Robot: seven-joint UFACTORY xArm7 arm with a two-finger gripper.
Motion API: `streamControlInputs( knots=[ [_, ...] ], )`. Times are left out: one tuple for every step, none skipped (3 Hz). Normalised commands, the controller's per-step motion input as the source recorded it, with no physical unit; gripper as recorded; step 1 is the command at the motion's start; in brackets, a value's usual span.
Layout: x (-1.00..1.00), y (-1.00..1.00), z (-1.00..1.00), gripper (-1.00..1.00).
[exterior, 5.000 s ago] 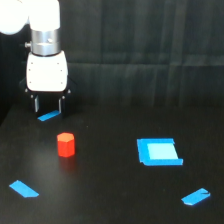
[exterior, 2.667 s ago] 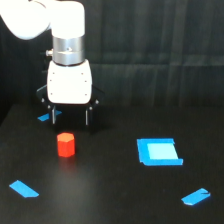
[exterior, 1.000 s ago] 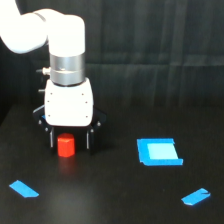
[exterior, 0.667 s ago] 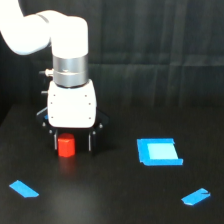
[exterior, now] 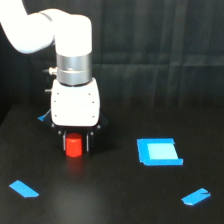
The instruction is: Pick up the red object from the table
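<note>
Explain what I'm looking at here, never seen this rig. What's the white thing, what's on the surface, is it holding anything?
The white thing is a single robot arm, seen by one camera standing off the arm. At its lower end is the pincer, two dark fingers pointing down. It stands low over the black table, with the red object, a small stubby block, between the fingers. Whether the fingers already press on it cannot be told from this view; the block looks to be standing on the table, not lifted. Also on the table: a blue square patch towards the exterior view's right, a blue tape strip near the front left, another near the front right, and a bit of blue showing behind the arm.
</note>
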Motion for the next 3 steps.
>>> streamControlInputs(
  knots=[
    [0.10,-0.12,-0.08,-1.00],
    [0.20,-0.04,0.14,-1.00],
    [0.22,-0.13,0.94,-1.00]
  ],
)
